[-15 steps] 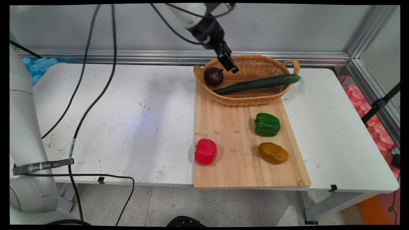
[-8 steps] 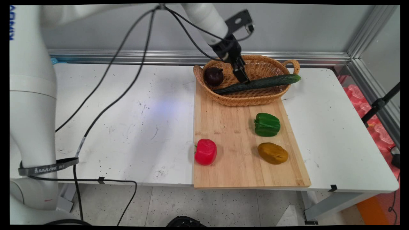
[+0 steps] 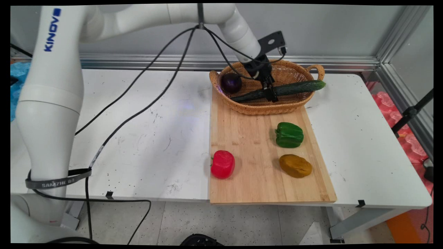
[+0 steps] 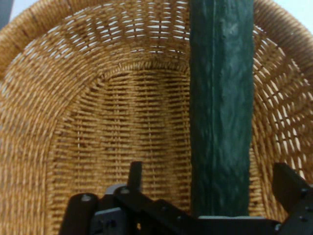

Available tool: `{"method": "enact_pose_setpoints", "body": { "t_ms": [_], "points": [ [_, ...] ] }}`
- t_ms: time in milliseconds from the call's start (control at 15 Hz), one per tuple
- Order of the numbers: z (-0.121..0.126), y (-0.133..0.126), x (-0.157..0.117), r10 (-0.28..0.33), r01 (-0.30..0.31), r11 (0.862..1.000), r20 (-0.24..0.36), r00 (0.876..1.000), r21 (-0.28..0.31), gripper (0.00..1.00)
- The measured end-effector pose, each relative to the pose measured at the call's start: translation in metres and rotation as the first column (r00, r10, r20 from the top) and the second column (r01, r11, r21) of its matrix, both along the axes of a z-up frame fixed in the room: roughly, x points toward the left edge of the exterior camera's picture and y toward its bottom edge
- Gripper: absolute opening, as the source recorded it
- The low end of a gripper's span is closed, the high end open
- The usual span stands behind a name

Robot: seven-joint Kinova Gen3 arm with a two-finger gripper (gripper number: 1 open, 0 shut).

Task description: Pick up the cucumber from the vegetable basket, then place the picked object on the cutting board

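Your tool (image 3: 272, 96) reaches into the wicker basket (image 3: 294, 103), its fingers spread either side of the long cucumber (image 4: 221, 107), which lies slantwise across the basket beside a dark purple onion (image 3: 231, 82).

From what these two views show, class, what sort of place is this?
Probably a robotics lab set up for kitchen-style handling: a white table framed by metal rails, and a cutting board and wicker basket with a cucumber under the end effector.
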State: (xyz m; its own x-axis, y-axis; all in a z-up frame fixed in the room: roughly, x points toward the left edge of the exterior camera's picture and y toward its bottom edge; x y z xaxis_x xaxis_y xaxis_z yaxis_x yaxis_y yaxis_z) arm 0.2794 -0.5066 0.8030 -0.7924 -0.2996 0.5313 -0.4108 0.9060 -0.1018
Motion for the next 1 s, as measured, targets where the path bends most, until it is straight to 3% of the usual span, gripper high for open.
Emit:
{"method": "enact_pose_setpoints", "body": {
  "t_ms": [67, 133, 400, 600, 1000],
  "points": [
    [-0.005, -0.004, -0.003, -0.009, 0.009, 1.000, 0.003, 1.000, -0.001, 1.00],
    [-0.008, -0.007, -0.005, -0.019, 0.019, 1.000, 0.007, 1.000, -0.001, 0.00],
    [-0.009, -0.014, -0.009, -0.065, 0.066, 0.998, 0.015, 0.998, -0.012, 0.00],
    [0.004, -0.015, -0.006, -0.086, 0.087, 0.996, 0.017, 0.996, -0.025, 0.00],
    [0.059, -0.008, 0.005, -0.065, 0.065, 0.996, -0.004, 0.998, -0.061, 0.00]
  ]
}}
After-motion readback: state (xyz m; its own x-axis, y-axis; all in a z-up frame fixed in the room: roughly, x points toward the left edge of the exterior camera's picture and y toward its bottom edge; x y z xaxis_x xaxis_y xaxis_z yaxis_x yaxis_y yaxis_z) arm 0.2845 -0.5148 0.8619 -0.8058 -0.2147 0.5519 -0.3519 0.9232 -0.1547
